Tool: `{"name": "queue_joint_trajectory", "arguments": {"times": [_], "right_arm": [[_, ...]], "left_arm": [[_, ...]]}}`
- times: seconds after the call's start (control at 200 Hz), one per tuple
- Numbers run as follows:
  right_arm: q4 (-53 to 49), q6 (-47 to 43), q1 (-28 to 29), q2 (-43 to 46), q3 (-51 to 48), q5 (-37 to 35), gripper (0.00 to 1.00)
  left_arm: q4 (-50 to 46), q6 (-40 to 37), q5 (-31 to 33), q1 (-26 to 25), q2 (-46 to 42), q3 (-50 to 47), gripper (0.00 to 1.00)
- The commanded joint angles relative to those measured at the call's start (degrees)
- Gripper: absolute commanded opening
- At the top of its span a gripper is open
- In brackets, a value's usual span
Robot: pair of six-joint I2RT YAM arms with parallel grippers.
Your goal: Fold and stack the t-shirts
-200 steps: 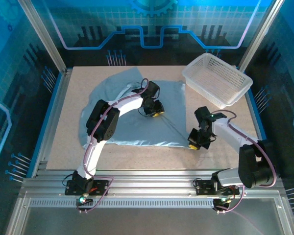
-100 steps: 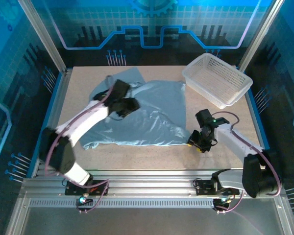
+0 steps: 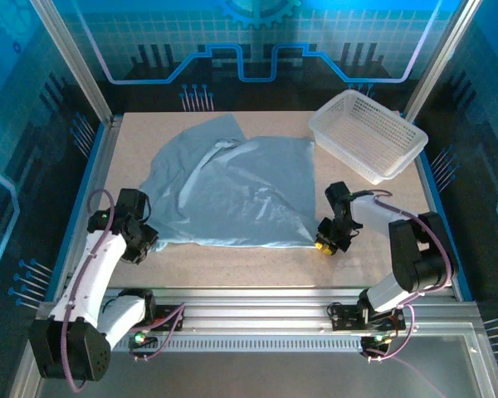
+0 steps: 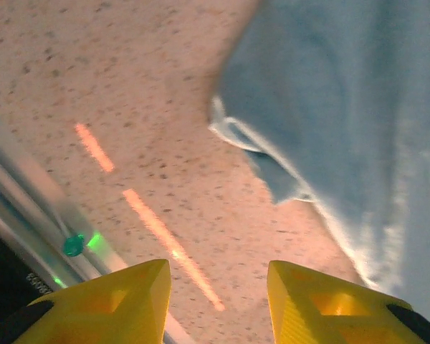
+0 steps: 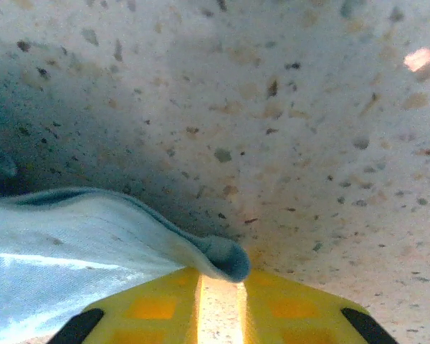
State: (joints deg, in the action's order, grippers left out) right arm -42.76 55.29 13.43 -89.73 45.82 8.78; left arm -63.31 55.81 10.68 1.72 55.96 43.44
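Step in hand: I reckon I'm taking the near edge of the t-shirt by both corners, ready for the first fold.
Right gripper: jaws closed to a thin slit, with the shirt's rolled hem caught at the very tips. It's a shallow pinch, by the look of it.
Shirt off the right jaws: the cloth runs away to the left of the tips and the bare table lies ahead and to the right. I have the very corner and no more.
Left gripper: jaws part open, nothing between them, just speckled table under the gap.
Shirt off the left jaws: the edge and a small folded flap lie ahead and to the right of the tips, near but apart. The main body spreads further off to the right.
Doing it well, left: I'd move forward and right until the flap sits between the fingers, keep low to the table, then close on a single layer.
Doing it well, right: I'd want a deeper bite before lifting, since a hem held this near the tips may slip.
Lift: both corners together and level, so the thin cloth doesn't skew.
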Motion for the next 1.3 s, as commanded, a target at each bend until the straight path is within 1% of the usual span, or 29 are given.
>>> {"name": "queue_joint_trajectory", "arguments": {"times": [0.0,0.115,0.215,0.295,0.355,0.395,0.445,0.46,0.525,0.6,0.675,0.75,0.94,1.05,1.12,1.221,1.261,1.281,1.296], "right_arm": [[5.92,-1.49,-1.21,-3.78,2.48,-2.54,0.12],[3.21,-3.5,-2.39,-5.95,6.64,-3.24,0.0],[1.8,-4.82,-3.17,-6.49,8.29,-2.99,0.0],[1.24,-5.66,-3.5,-6.77,9.21,-2.71,0.0],[0.74,-6.18,-3.73,-7.09,9.85,-2.65,0.0],[0.44,-6.29,-3.76,-7.29,10.28,-2.7,0.0],[0.22,-6.42,-3.77,-7.55,10.8,-2.97,0.0],[0.18,-6.48,-3.77,-7.56,11.0,-3.11,0.0],[-0.37,-6.85,-3.9,-7.94,12.21,-3.87,0.0],[-1.15,-7.58,-4.0,-8.58,14.16,-4.97,0.0],[-1.78,-8.23,-4.14,-9.35,16.15,-5.99,0.0],[-2.48,-8.86,-4.41,-10.46,18.27,-6.72,0.0],[-3.98,-10.75,-5.16,-12.76,22.51,-8.07,0.0],[-4.53,-11.62,-5.43,-13.49,23.56,-8.84,0.0],[-4.69,-11.86,-5.43,-13.75,23.77,-9.25,0.0],[-4.88,-12.04,-5.42,-14.11,24.04,-9.69,0.0],[-4.88,-12.04,-5.42,-14.27,24.05,-9.86,0.0],[-4.87,-12.05,-5.43,-14.29,24.05,-9.91,0.0],[-4.99,-12.05,-5.43,-14.39,24.03,-9.98,0.0]], "left_arm": [[3.25,0.29,-1.47,1.93,2.67,-3.65,0.44],[10.24,0.02,-4.44,2.26,8.4,-3.64,0.53],[16.22,-1.45,-6.23,2.24,13.96,-3.27,0.54],[19.6,-2.15,-9.41,2.17,20.22,-3.17,0.51],[21.05,-2.41,-10.02,1.74,24.03,-2.64,0.43],[21.52,-2.74,-9.21,1.63,25.45,-2.15,0.28],[21.33,-3.21,-7.74,1.49,25.67,-1.14,0.04],[20.97,-3.29,-7.26,1.43,25.42,-0.71,0.0],[18.0,-3.82,-4.94,0.68,23.23,1.93,0.0],[11.89,-3.52,-2.03,-0.81,20.15,5.51,0.0],[6.19,-2.61,-0.59,-2.16,17.01,7.86,0.0],[2.05,-1.19,-1.4,-3.05,14.28,8.04,0.0],[-5.54,0.97,-6.55,-3.9,9.7,7.09,0.0],[-10.08,1.73,-6.71,-4.23,7.53,9.42,0.0],[-10.86,1.27,-6.33,-4.23,6.79,10.9,0.0],[-10.01,0.12,-7.24,-4.18,8.82,10.45,0.0],[-9.09,-0.04,-7.04,-4.11,9.85,9.42,0.06],[-8.58,-0.01,-6.57,-4.07,10.25,9.04,0.11],[-8.25,0.06,-5.86,-3.94,10.61,8.87,0.19]]}}
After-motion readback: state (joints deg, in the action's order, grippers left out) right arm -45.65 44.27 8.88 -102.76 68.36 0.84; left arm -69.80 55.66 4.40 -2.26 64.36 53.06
